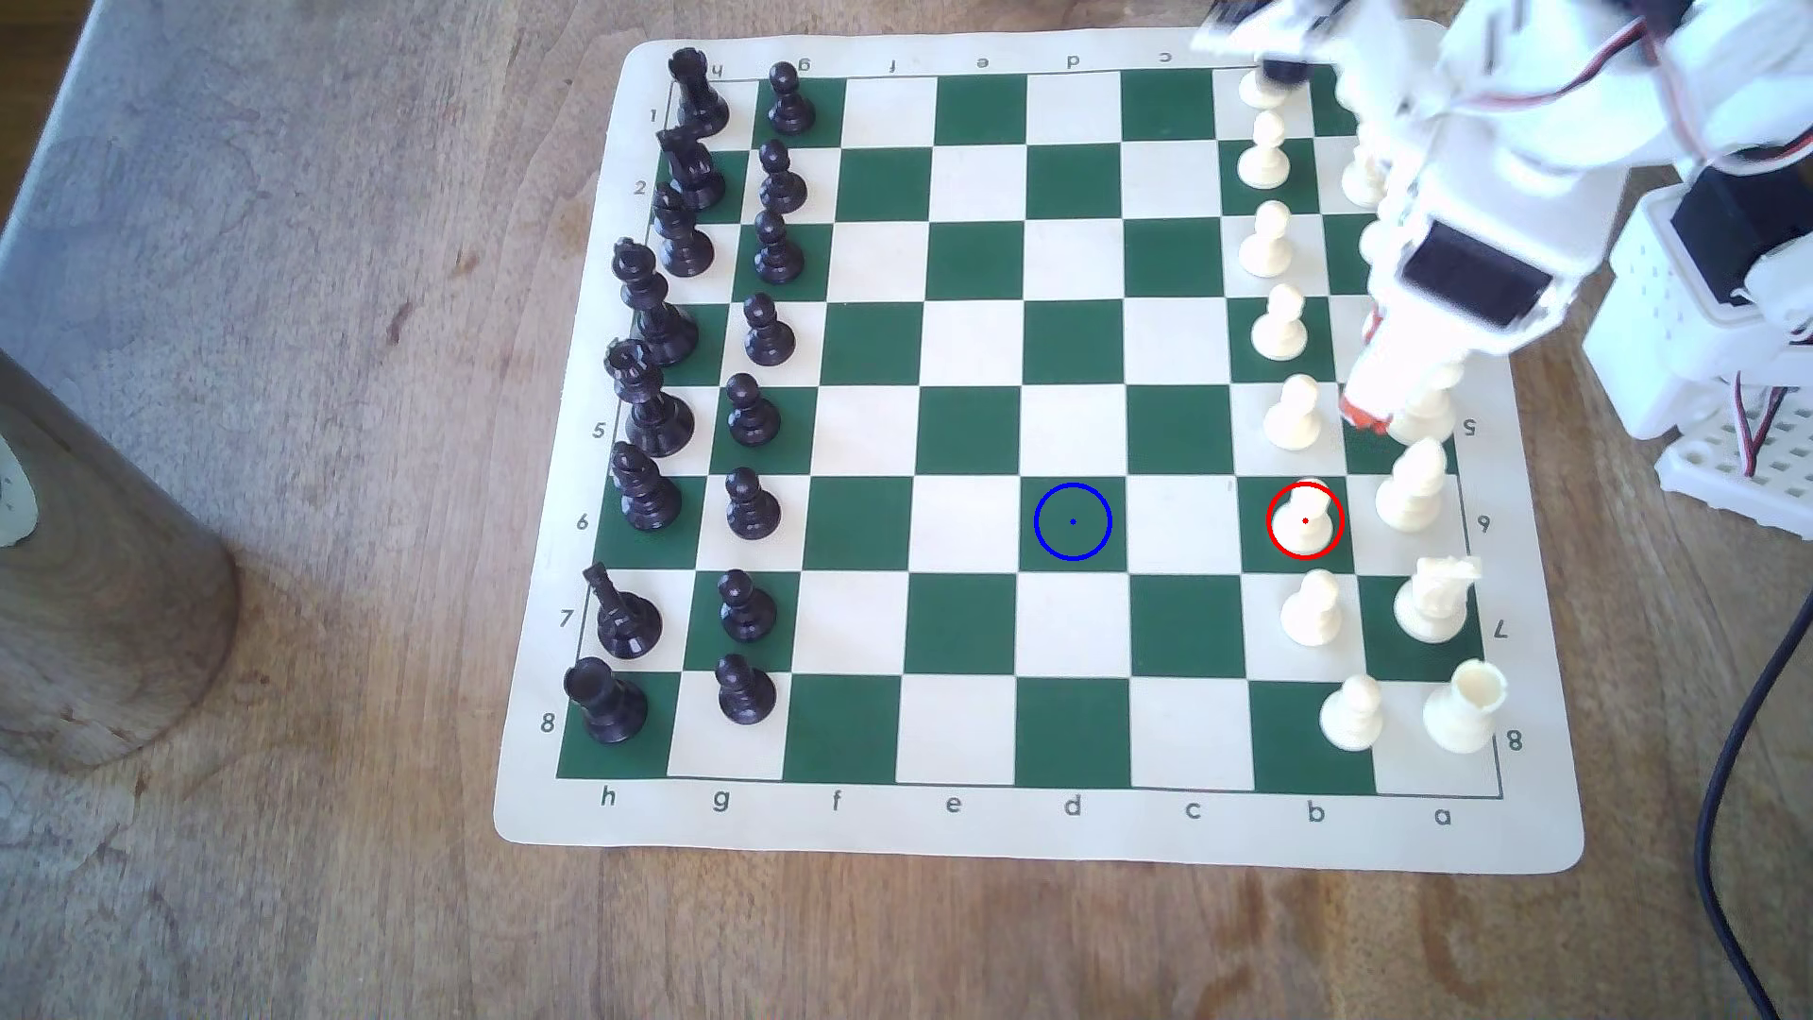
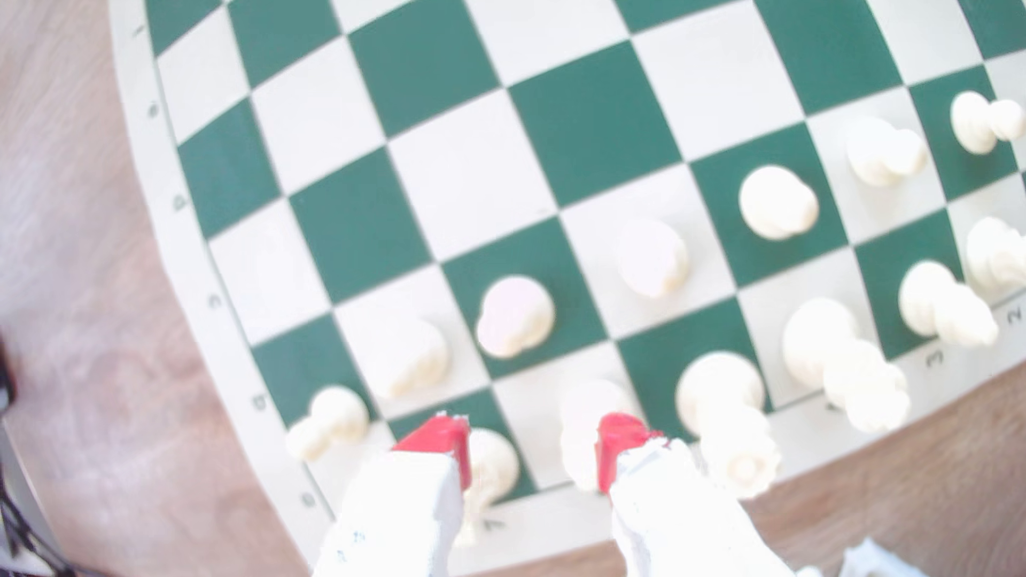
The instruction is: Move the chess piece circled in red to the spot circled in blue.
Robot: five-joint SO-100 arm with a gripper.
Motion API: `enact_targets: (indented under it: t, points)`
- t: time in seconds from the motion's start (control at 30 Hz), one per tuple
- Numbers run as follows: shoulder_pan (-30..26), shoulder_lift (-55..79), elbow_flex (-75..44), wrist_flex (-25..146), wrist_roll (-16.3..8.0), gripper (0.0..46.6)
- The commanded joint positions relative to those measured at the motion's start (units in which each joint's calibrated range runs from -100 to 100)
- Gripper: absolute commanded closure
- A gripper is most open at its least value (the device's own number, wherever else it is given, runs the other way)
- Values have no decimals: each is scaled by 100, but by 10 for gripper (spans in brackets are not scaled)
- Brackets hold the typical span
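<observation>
The chess piece [image 1: 1305,520], a cream pawn ringed in red, stands on a green square in the white pawn column at the exterior view's right. The spot [image 1: 1072,522], a green square with a blue ring, lies two squares to its left in that view, with nothing on it. My gripper [image 1: 1367,417] has red fingertips and hovers one row beyond the pawn, between a neighbouring pawn [image 1: 1293,412] and a taller back-row piece [image 1: 1423,407]. In the wrist view my gripper [image 2: 533,444] is open with nothing between the fingers, and the pawn [image 2: 516,324] stands just ahead of them.
White pawns and taller white pieces [image 1: 1413,485] crowd both sides of the circled pawn. Black pieces [image 1: 751,505] line the board's far side at the exterior view's left. A grey cylinder [image 1: 98,608] stands on the wooden table. A black cable [image 1: 1736,745] runs past the board's right edge.
</observation>
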Motion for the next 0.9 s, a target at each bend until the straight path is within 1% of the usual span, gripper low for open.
enact_targets:
  t: [0.0,0.13,0.33,0.47,0.7,0.87]
  points:
    - [-231,276,-134,-158,-83,330]
    - [-270,709,84,-551,-137,335]
    - [-98,1295,129,-1108,-151,356]
    - [-74,1694,111,-1313,-283,363]
    - [-239,1923,66,-1222,-396,327]
    - [-356,2144,75,-1288,-464,328]
